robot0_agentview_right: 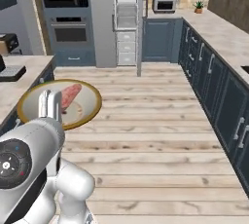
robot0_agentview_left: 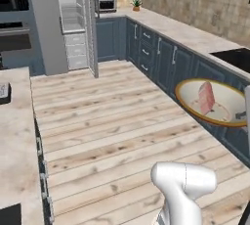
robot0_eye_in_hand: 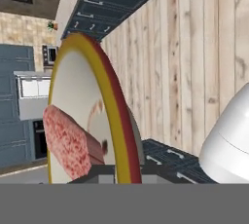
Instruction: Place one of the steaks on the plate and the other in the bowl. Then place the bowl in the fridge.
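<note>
Floor (robot0_agentview_left: 107, 126): pale wood planks running down the middle of the kitchen, bare between the two cabinet runs.
Tables: a light stone table (robot0_agentview_left: 17, 146) on the left; a long one (robot0_agentview_left: 190, 33) along the right wall over dark blue cabinets.
Open room: the wide floor lane leads straight to the fridge (robot0_agentview_right: 127, 21) at the far end, its door swung open, pale shelves and white drawers showing.
Bowl (robot0_agentview_left: 212, 102): held up in the air over the floor, off any table, tilted, tan rim, cream inside.
Steak (robot0_agentview_left: 206, 97): one pinkish slab lying inside the bowl.
Pincer (robot0_agentview_right: 50, 105): clenched on the bowl's near rim, fingers on either side of it.
Far corner: a toaster oven (robot0_agentview_right: 165, 2) and a potted plant (robot0_agentview_right: 198, 7) on the back table.
</note>
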Available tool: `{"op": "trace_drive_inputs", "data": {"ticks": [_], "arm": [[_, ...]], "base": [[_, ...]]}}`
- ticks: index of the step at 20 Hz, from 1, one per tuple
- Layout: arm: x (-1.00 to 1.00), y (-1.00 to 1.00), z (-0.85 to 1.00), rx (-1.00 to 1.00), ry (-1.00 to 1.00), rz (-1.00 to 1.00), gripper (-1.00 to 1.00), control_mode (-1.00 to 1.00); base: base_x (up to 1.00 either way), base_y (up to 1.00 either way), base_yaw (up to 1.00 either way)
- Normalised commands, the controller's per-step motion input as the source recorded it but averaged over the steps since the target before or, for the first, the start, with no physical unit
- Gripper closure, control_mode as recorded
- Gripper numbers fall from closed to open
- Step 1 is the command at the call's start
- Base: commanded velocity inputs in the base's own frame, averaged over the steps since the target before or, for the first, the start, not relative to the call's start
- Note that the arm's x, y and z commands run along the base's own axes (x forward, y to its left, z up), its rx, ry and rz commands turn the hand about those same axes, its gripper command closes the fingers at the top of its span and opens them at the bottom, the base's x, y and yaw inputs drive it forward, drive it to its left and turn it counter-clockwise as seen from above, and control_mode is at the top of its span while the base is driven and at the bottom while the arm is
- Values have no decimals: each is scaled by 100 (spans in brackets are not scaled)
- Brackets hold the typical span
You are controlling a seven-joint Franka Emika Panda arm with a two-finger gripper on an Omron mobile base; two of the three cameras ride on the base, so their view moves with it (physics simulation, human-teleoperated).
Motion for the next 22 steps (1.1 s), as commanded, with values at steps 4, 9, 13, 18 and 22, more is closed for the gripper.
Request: {"op": "trace_drive_inputs", "data": {"ticks": [4,9,13,18,22], "arm": [[0,0,0,0,0,0,100,100],[0,0,0,0,0,0,100,100],[0,0,0,0,0,0,100,100],[0,0,0,0,0,0,100,100],[0,0,0,0,0,0,100,100]], "base": [[100,-1,14],[100,0,7],[100,0,8],[100,0,8],[100,0,8]]}}
